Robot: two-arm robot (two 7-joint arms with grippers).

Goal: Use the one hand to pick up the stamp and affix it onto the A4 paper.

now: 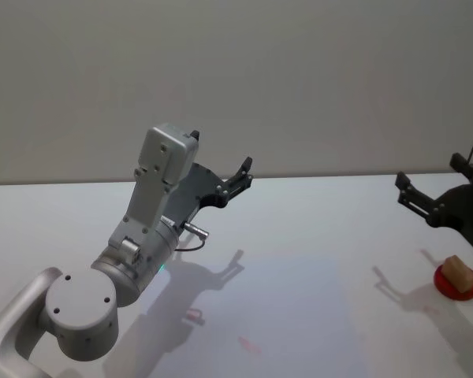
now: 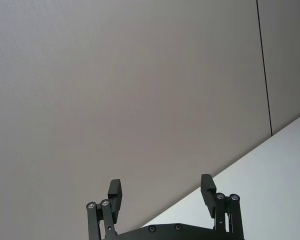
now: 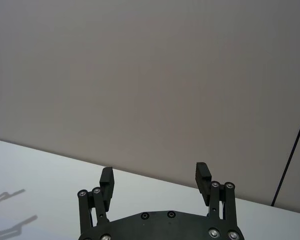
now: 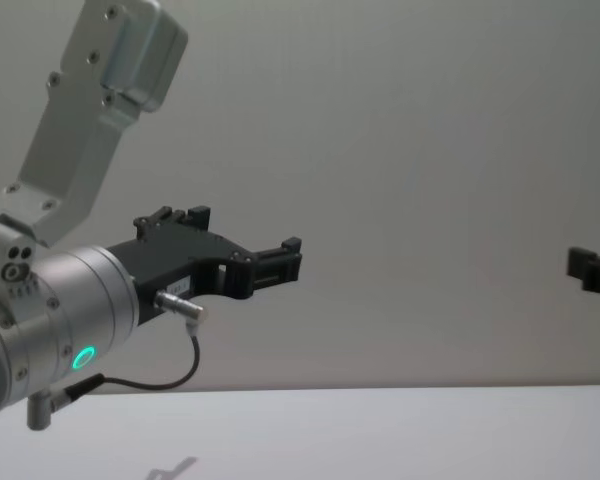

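While nothing is held yet, task so far: not begun; I think every step is left to do.
Stamp (image 1: 456, 271): a small wooden block sitting on a red pad (image 1: 445, 287) on the white worktop (image 1: 339, 213). No tool touches it.
Paper (image 1: 299, 315): a pale sheet lying flat, well to the left of the stamp. It is hard to make out.
Right tool (image 1: 427, 170): up in the air, near the stamp, above and behind it. Its fingers are spread wide and it is empty.
Left tool (image 1: 238, 179): up in the air, far from the stamp, on the other side of the paper. It is spread wide and empty too.
Left to do: one tool must come down on the stamp, grip it, carry it to the paper and press it down.
Head view: looks down on the stamp, the pad and the paper together.
Chest view: from the side, shows how high the left tool (image 4: 290, 257) hangs over the worktop (image 4: 380, 430).
Wrist views: show the wide gap in the left tool (image 2: 160, 185) and the right tool (image 3: 154, 172), with bare wall behind.
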